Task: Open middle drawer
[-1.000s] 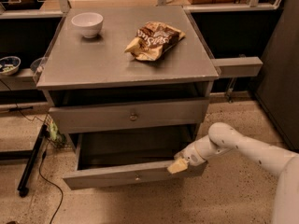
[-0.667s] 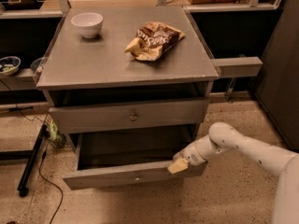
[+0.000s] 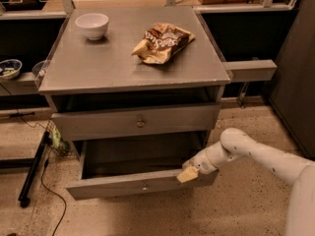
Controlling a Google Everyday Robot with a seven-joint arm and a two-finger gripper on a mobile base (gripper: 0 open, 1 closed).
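The grey cabinet [image 3: 128, 65] has a closed drawer with a round knob [image 3: 141, 123] under its top. Below it the middle drawer [image 3: 113, 186] stands pulled out toward me, its dark inside showing and its small knob [image 3: 144, 186] at the centre of the front. My gripper [image 3: 188, 174], on the white arm [image 3: 256, 154] coming in from the right, rests at the right end of that drawer's front, on its top edge. Any drawer lower down is hidden beneath the pulled-out one.
A white bowl [image 3: 92, 24] and a brown snack bag [image 3: 162, 42] lie on the cabinet top. A black pole and cable [image 3: 34, 168] lie on the floor at left. A grey shelf arm [image 3: 248, 70] sticks out at right, with a dark panel [image 3: 295, 82] beyond it.
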